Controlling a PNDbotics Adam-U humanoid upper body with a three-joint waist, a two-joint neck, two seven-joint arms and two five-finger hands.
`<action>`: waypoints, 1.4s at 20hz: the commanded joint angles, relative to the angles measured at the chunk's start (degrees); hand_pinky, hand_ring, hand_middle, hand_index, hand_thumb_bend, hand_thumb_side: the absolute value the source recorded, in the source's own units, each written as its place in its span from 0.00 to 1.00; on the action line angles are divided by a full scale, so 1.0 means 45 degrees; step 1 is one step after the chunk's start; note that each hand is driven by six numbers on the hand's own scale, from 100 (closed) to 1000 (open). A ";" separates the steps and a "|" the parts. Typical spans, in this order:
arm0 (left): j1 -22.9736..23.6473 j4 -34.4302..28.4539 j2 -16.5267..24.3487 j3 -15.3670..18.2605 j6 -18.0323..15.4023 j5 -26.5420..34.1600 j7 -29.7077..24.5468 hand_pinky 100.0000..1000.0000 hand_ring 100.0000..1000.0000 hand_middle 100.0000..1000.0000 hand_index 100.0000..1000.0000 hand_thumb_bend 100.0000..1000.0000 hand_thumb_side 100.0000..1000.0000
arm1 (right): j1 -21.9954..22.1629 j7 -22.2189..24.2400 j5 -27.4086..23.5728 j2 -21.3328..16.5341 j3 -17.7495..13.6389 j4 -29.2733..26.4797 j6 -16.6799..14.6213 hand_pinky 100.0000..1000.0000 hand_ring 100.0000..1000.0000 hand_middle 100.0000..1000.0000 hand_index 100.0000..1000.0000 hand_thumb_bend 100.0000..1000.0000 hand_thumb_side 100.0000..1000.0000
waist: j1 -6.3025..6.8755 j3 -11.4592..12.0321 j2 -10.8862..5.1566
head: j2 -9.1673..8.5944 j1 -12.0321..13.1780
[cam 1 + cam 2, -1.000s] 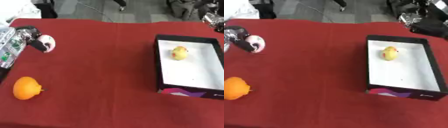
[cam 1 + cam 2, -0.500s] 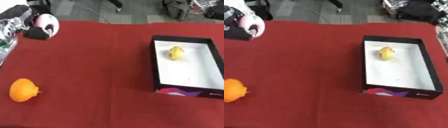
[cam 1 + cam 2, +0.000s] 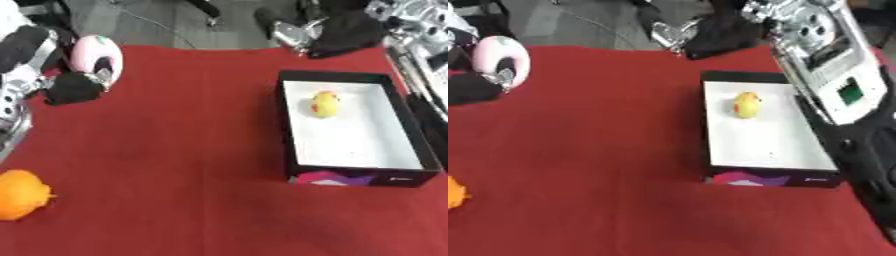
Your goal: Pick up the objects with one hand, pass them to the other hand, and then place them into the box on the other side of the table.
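Left eye view, nearest first: an orange fruit (image 3: 21, 194) lies on the red surface (image 3: 175, 160) at about 8 o'clock, close to the left edge and well apart from everything else. At about 3 o'clock stands a black box (image 3: 418, 150) with a white floor, its near wall printed in purple and pink; inside it, toward the far end, lies a single small yellow object (image 3: 325, 103) with a reddish spot, apart from the walls. Farther back, at about 10 o'clock, the left hand (image 3: 72, 86) has its dark fingers curled round a pink, rounded object (image 3: 91, 53), which is held up above the far left part of the surface rather than resting on it; the object sits just right of the silver and black forearm. At about 1 o'clock in the right eye view the right arm comes in over the box's far right corner, and the dark right hand (image 3: 721, 35) hangs beyond the far edge of the surface; whether its fingers are open or curled cannot be told.
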 commanded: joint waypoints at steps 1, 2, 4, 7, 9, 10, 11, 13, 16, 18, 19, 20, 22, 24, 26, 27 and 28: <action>-0.0059 -0.0350 -0.0147 -0.0193 -0.0576 -0.0243 0.0985 0.67 0.50 0.44 0.51 0.00 0.34 | -0.0433 0.0645 0.0773 0.0403 0.0339 0.0195 -0.0169 0.93 1.00 0.80 0.95 0.00 0.19 | 0.0011 -0.0012 -0.0304 | -0.0063 -0.0188; -0.0025 -0.0376 -0.0251 -0.0290 -0.0767 -0.0333 0.1224 0.67 0.50 0.44 0.51 0.00 0.35 | -0.0509 0.0789 0.0961 0.0553 0.0467 0.0310 -0.0210 0.93 1.00 0.80 0.95 0.00 0.19 | 0.0003 -0.0011 -0.0304 | -0.0051 -0.0213; 0.0048 -0.0430 -0.0483 -0.0459 -0.1119 -0.0501 0.1656 0.67 0.49 0.43 0.51 0.00 0.34 | -0.0674 0.1006 0.1278 0.0795 0.0714 0.0564 -0.0301 0.93 1.00 0.80 0.96 0.00 0.17 | -0.0011 -0.0005 -0.0308 | -0.0009 -0.0258; 0.0176 -0.0535 -0.0773 -0.0703 -0.1570 -0.0665 0.2220 0.67 0.49 0.43 0.50 0.00 0.33 | -0.0898 0.1198 0.1637 0.1060 0.0997 0.0970 -0.0455 0.93 1.00 0.81 0.96 0.00 0.15 | -0.0034 -0.0004 -0.0305 | 0.0022 -0.0331; 0.0246 -0.0637 -0.0916 -0.0838 -0.1853 -0.0810 0.2551 0.66 0.49 0.43 0.50 0.00 0.33 | -0.1009 0.1313 0.1819 0.1219 0.1145 0.1237 -0.0535 0.93 1.00 0.81 0.97 0.00 0.15 | -0.0042 0.0007 -0.0301 | 0.0038 -0.0372; 0.0271 -0.0674 -0.0971 -0.0917 -0.1996 -0.0876 0.2659 0.66 0.49 0.43 0.50 0.00 0.32 | -0.1063 0.1350 0.1897 0.1304 0.1205 0.1352 -0.0560 0.93 1.00 0.81 0.97 0.00 0.15 | -0.0043 0.0013 -0.0298 | 0.0044 -0.0397; 0.0289 -0.0705 -0.1017 -0.1000 -0.2142 -0.0943 0.2724 0.66 0.49 0.43 0.50 0.00 0.32 | -0.1112 0.1365 0.1969 0.1387 0.1257 0.1453 -0.0580 0.93 1.00 0.81 0.97 0.00 0.15 | -0.0044 0.0020 -0.0296 | 0.0053 -0.0428; 0.0327 -0.0795 -0.1074 -0.1144 -0.2439 -0.1116 0.2782 0.65 0.49 0.43 0.50 0.00 0.30 | -0.1204 0.1318 0.2110 0.1519 0.1332 0.1602 -0.0596 0.93 1.00 0.81 0.98 0.00 0.13 | -0.0045 0.0036 -0.0293 | 0.0063 -0.0482; 0.0419 -0.0925 -0.1095 -0.1280 -0.2721 -0.1339 0.2735 0.65 0.49 0.43 0.50 0.00 0.29 | -0.1295 0.1135 0.2477 0.1611 0.1391 0.1732 -0.0631 0.93 1.00 0.82 0.98 0.00 0.08 | -0.0050 0.0054 -0.0288 | 0.0066 -0.0567; 0.0477 -0.1041 -0.1045 -0.1373 -0.2867 -0.1414 0.2647 0.64 0.50 0.43 0.50 0.00 0.28 | -0.1319 0.1079 0.2724 0.1642 0.1435 0.1783 -0.0714 0.94 1.00 0.82 0.98 0.00 0.08 | -0.0054 0.0057 -0.0283 | 0.0076 -0.0615; 0.0490 -0.1098 -0.1017 -0.1416 -0.2939 -0.1461 0.2585 0.64 0.50 0.43 0.50 0.00 0.28 | -0.1326 0.1080 0.2792 0.1658 0.1456 0.1814 -0.0759 0.94 1.00 0.82 0.98 0.00 0.07 | -0.0055 0.0059 -0.0280 | 0.0082 -0.0632; 0.0490 -0.1162 -0.0999 -0.1453 -0.3009 -0.1509 0.2525 0.64 0.50 0.43 0.50 0.00 0.28 | -0.1331 0.1107 0.2833 0.1677 0.1487 0.1851 -0.0806 0.93 1.00 0.82 0.98 0.00 0.07 | -0.0056 0.0066 -0.0276 | 0.0089 -0.0651; 0.0463 -0.1295 -0.0981 -0.1505 -0.3136 -0.1597 0.2437 0.64 0.49 0.43 0.50 0.00 0.27 | -0.1343 0.1167 0.2894 0.1715 0.1538 0.1930 -0.0884 0.93 1.00 0.82 0.98 0.00 0.05 | -0.0058 0.0081 -0.0270 | 0.0110 -0.0695; 0.0434 -0.1402 -0.0977 -0.1561 -0.3251 -0.1675 0.2365 0.64 0.50 0.43 0.50 0.00 0.26 | -0.1357 0.1198 0.2942 0.1750 0.1573 0.1991 -0.0937 0.93 1.00 0.82 0.98 0.00 0.05 | -0.0060 0.0094 -0.0265 | 0.0111 -0.0731; 0.0433 -0.1445 -0.0979 -0.1595 -0.3254 -0.1668 0.2241 0.64 0.49 0.43 0.50 0.00 0.27 | -0.1355 0.1121 0.2939 0.1759 0.1546 0.1973 -0.0961 0.93 1.00 0.81 0.97 0.00 0.03 | -0.0064 0.0092 -0.0261 | 0.0114 -0.0732; 0.0440 -0.1482 -0.0973 -0.1597 -0.3252 -0.1649 0.2222 0.64 0.49 0.43 0.50 0.00 0.27 | -0.1360 0.1101 0.2941 0.1747 0.1545 0.1952 -0.0977 0.93 1.00 0.81 0.97 0.00 0.02 | -0.0066 0.0090 -0.0261 | 0.0113 -0.0726; 0.0438 -0.1525 -0.0969 -0.1595 -0.3257 -0.1637 0.2232 0.64 0.49 0.43 0.50 0.00 0.27 | -0.1370 0.1123 0.2949 0.1736 0.1566 0.1956 -0.0993 0.93 1.00 0.81 0.97 0.00 0.02 | -0.0068 0.0091 -0.0263 | 0.0116 -0.0729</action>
